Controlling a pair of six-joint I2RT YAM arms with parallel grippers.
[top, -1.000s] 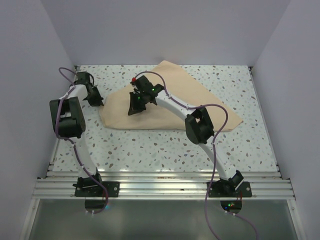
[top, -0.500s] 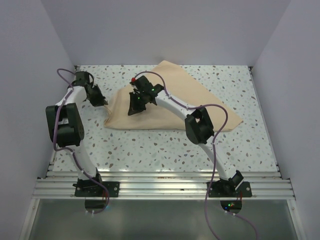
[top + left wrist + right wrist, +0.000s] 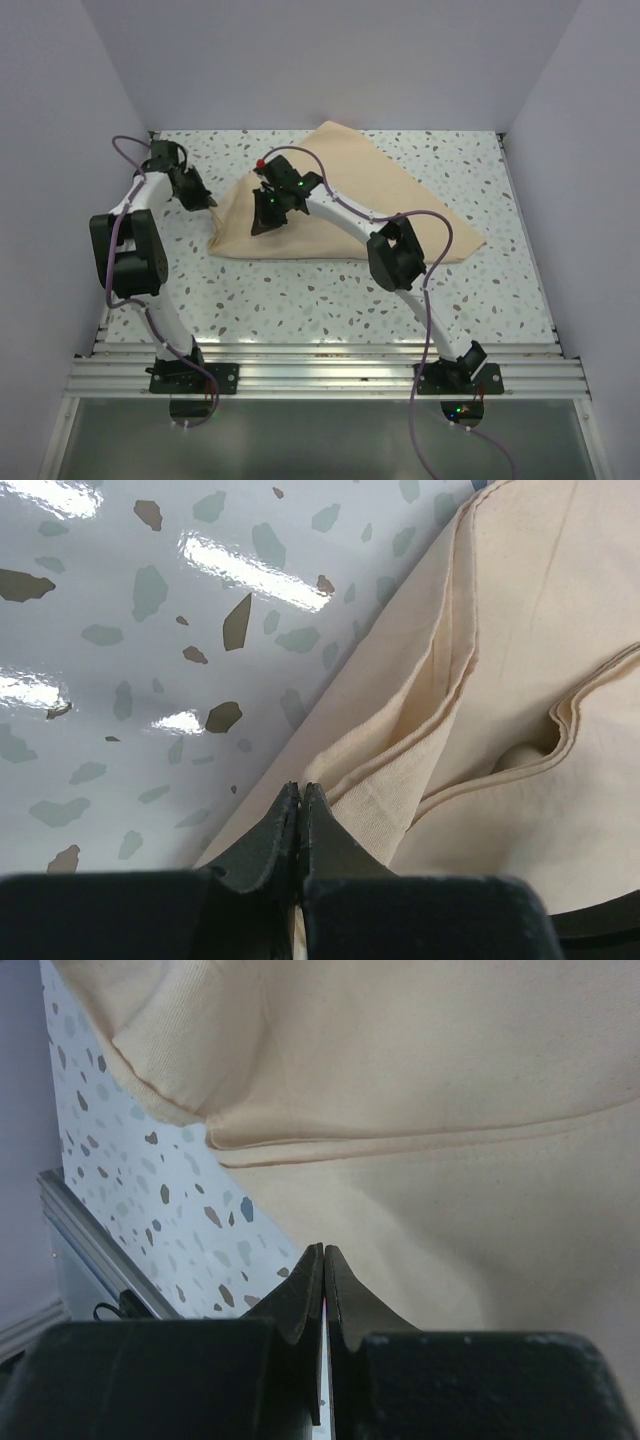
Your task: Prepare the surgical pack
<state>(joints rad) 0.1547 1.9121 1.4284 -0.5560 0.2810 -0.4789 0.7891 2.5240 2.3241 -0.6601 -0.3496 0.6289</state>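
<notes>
**Both end effectors shut at the left end of the folded wrap**

The speckled desk (image 3: 300, 300) carries one large thing, the big beige cloth (image 3: 400, 200). It lies folded on the far half of the desk as a rough triangle. Its long edge runs left to right on the side nearer the arm bases, and its peak points toward the back wall. No tray, instruments, gauze or packet can be seen. If they are here they are probably under the folds, and the wrapping looks well along.

The right arm reaches diagonally over the cloth. The right end effector (image 3: 265, 218) hovers over the cloth's left portion, tips down. In its wrist view the jaws are pressed together above the fabric, just below a hemmed fold.

The left end effector (image 3: 197, 197) is at the cloth's left margin, with the fabric lying directly to its right. Its jaws are fully closed. The hemmed edge runs into the tips and a pale sliver shows between the fingers, so it appears to have that edge pinched.

The coming move turns on this left corner. The left arm is much the nearer to it, and the cloth's length stretches away rightward from its grip. Carrying the corner over would therefore mean a pull to the right, toward the spot the right end effector hovers over.

Inside one open fold a small pale bulge shows. What it is cannot be made out.
</notes>
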